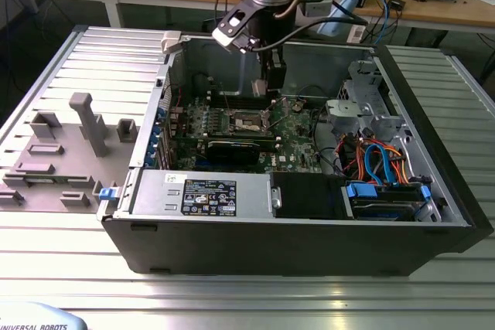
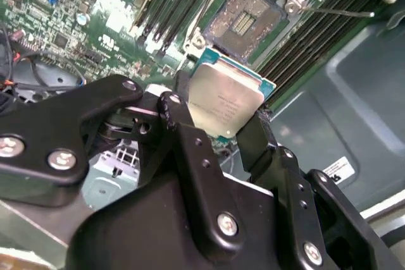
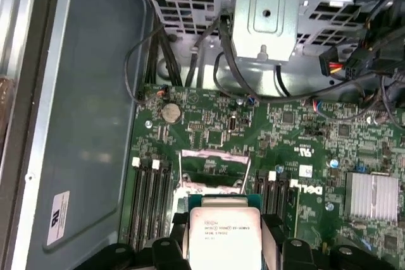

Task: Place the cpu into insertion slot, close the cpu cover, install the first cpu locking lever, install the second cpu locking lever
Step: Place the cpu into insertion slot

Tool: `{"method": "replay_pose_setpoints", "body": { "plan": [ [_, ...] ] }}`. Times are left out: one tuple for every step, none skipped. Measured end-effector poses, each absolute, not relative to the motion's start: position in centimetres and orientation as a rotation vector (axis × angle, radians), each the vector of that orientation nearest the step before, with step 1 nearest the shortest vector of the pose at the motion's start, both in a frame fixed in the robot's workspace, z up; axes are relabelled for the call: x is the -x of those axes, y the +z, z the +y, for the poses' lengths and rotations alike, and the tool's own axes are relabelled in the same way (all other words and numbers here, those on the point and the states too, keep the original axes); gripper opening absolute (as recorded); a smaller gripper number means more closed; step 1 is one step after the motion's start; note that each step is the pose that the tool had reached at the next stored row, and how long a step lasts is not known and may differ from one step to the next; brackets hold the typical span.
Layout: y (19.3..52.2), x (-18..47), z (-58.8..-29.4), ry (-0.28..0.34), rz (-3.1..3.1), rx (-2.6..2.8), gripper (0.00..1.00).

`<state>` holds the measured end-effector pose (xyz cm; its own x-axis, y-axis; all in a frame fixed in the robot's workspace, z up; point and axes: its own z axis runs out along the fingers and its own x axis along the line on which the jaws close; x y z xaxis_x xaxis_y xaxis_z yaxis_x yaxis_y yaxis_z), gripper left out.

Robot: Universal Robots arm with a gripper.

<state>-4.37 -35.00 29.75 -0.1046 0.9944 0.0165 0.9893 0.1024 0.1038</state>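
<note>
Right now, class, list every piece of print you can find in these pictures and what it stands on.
cpu, held in the gripper: fine print, too small to read.
Power supply label: too small to read.
Case sticker: blurred.
Circuit board: white maker's logo, left unquoted.
Pale housing: maker's name, unquoted.

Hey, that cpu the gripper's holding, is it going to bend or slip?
Probably stiff: the cpu is a flat metal-topped plate, unbent in the gripper. Its smooth top looks slippery, so held by its edges it might twist.

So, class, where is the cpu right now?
In the second wrist view, the cpu is clamped in the gripper, not yet seated, close beside the empty insertion slot.
</note>
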Motion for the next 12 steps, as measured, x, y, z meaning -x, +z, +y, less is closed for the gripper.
{"method": "replay_pose_setpoints", "body": {
  "plan": [
    [29.6,4.4,-35.0,0.136,2.282,-2.069,0.54],
    [29.5,4.4,-35.0,0.136,2.272,-2.080,0.54],
    [29.3,4.4,-35.0,0.135,2.256,-2.096,0.54],
    [29.1,4.4,-35.0,0.135,2.242,-2.110,0.54],
    [28.9,4.4,-35.0,0.134,2.224,-2.128,0.54],
    [28.8,4.4,-35.0,0.133,2.216,-2.136,0.54],
    [28.5,4.5,-35.0,0.133,2.207,-2.145,0.54],
    [28.4,4.5,-35.0,0.133,2.202,-2.149,0.54],
    [28.1,4.7,-35.0,0.133,2.197,-2.154,0.54],
    [28.0,4.9,-35.0,0.133,2.196,-2.156,0.54],
    [28.0,5.0,-35.0,0.132,2.195,-2.156,0.54],
    [28.0,5.0,-35.0,0.132,2.195,-2.156,0.54]
  ]
}}
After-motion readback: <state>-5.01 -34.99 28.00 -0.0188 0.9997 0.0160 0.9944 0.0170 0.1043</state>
